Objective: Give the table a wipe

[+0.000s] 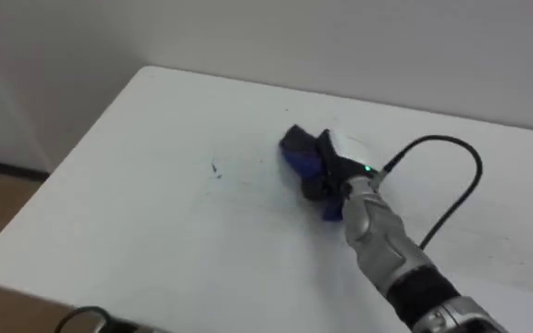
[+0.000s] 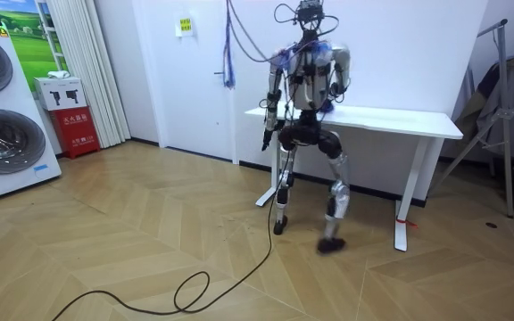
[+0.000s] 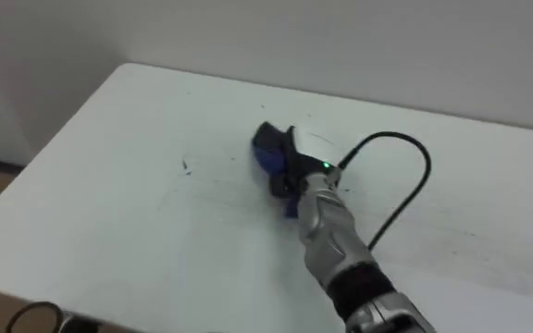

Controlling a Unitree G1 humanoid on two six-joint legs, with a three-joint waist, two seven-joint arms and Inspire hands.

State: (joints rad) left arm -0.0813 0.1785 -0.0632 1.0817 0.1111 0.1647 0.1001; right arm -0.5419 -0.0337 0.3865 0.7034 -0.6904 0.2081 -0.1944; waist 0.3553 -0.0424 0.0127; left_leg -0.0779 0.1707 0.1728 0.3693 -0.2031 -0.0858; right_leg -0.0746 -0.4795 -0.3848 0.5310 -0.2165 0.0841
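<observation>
Wiping: the right hand (image 1: 329, 169), fingers curled round the blue cloth (image 1: 297, 159), presses the worktop (image 1: 155, 231) mid-frame. Next, probably slide left onto the dark mark (image 1: 215, 168).

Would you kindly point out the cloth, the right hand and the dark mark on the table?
right hand (image 1: 333, 174): left eye view, dark back of the hand.
cloth (image 1: 295, 155): left eye view, its blue upper-left end.
mark (image 1: 215, 168): left eye view, the speck itself.

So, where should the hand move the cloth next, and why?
Probably slide the right hand with the blue cloth to the robot's left across the table, toward the small dark mark. That mark lies apart from the cloth, on its left, uncovered.
</observation>
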